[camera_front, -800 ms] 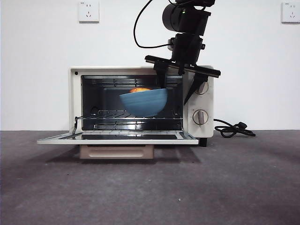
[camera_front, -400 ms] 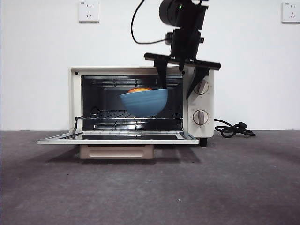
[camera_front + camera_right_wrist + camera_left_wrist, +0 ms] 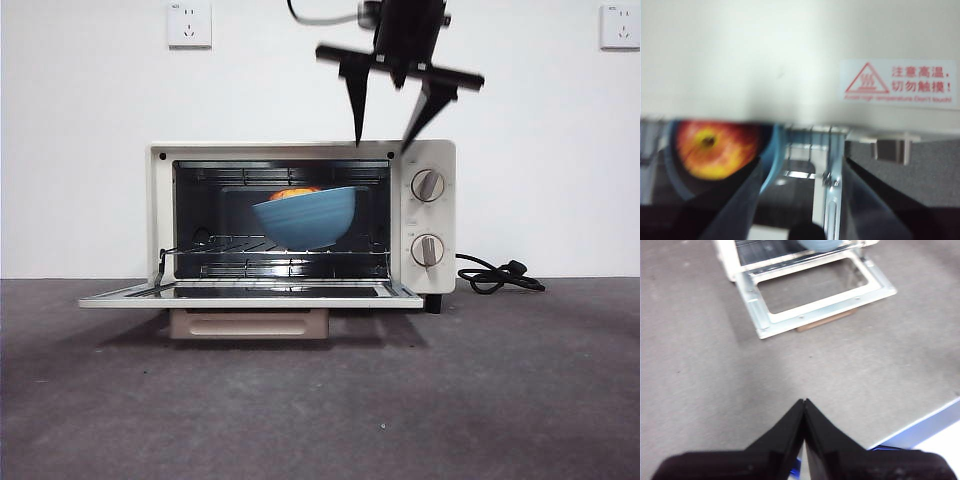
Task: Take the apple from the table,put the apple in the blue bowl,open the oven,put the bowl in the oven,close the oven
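Resting on the cream-white oven's wire rack, the ridged matte blue bowl holds the red-yellow apple; right gripper spread above, left gripper pressed together.

Matt blue bowl, shiny red apple, smooth cream oven with shiny metal rack, rough matt grey table, black plastic cord

Two wall sockets over my test bench

From my remote station I see one white wall socket at the white wall's upper left edge and another socket at its upper right corner.
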Robot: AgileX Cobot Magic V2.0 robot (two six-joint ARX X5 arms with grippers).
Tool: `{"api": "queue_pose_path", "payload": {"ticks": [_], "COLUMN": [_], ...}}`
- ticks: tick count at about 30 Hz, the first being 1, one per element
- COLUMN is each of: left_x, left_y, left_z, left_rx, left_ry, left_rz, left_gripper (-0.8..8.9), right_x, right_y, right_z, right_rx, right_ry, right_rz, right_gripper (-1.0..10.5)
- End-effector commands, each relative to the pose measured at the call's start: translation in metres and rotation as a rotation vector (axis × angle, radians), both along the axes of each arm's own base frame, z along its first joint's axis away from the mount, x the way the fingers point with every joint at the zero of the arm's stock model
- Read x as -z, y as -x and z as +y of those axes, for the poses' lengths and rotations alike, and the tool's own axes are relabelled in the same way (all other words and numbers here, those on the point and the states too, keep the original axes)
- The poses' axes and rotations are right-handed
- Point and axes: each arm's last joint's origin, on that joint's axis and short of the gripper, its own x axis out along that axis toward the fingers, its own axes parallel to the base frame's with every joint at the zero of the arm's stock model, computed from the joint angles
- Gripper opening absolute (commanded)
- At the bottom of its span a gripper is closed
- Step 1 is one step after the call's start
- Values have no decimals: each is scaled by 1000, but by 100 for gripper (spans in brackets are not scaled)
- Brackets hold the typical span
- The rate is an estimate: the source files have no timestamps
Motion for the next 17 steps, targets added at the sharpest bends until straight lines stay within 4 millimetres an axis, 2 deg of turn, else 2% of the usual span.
{"api": "queue_pose_path", "payload": {"ticks": [1,3,8,11,17], "left_x": [3,7,28,50,104], "left_y": [-5,-11,-33,-49,-87], "left_z": [-2,-5,-18,-27,-42], "left_rx": [-19,-30,-32,-22,63], "left_ry": [-29,-68,-107,-95,59], "left_rz": [13,18,61,100,242], "left_gripper": [-6,-7,-8,-9,-9], "right_x": [-18,-29,-53,-68,-98], "right_y": [15,25,49,65,101], "right_z": [-3,-6,-24,-33,-54], "right_rx": [-106,-138,-129,-147,-186], "right_ry": [56,109,233,255,258], "right_rz": [-38,-56,-85,-106,-183], "right_gripper": [89,34,27,27,27]}}
